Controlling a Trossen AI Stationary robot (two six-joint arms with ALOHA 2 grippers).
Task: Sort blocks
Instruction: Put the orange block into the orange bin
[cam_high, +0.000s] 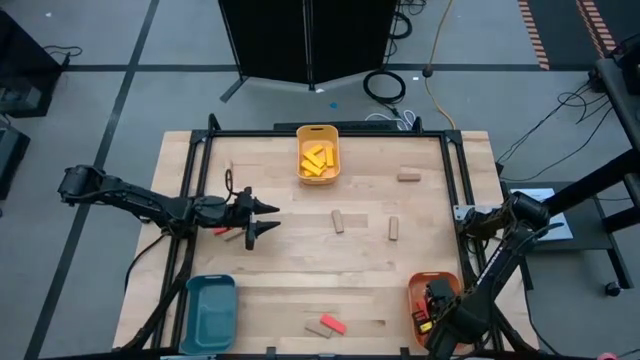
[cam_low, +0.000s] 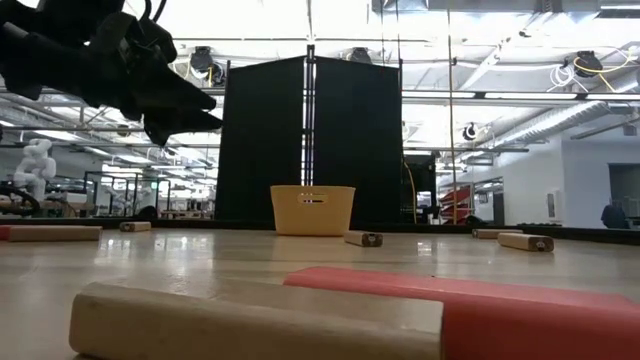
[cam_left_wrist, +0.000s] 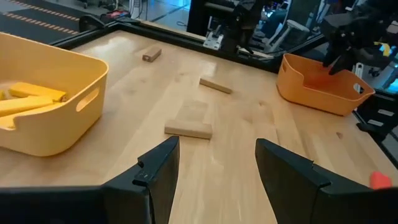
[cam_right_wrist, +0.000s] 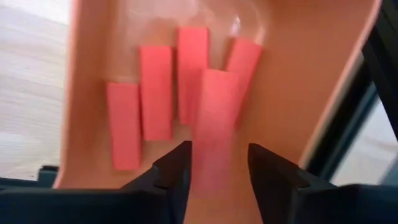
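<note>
Tan and red blocks nearest; sorting partly done.

Nearest, by the table's front edge, a tan block (cam_low: 250, 325) and a red block (cam_low: 480, 315) are seen lying side by side. At the front right corner, the right gripper (cam_right_wrist: 217, 165) is held over the orange tray (cam_right_wrist: 298, 74), fingers parted, nothing between them, five red blocks in the tray. Mid-left, the left gripper (cam_left_wrist: 214, 168) hangs open, empty. Tan blocks (cam_high: 338, 221) are scattered mid-table. Yellow blocks (cam_high: 318, 160) are gathered in the yellow tray (cam_high: 318, 132) at the back edge.

A robotics lab: exposed ceiling ducts (cam_low: 520, 125), black partition screen (cam_low: 310, 140), floor cables (cam_high: 385, 85), a white humanoid robot (cam_low: 35, 160) beyond.
</note>
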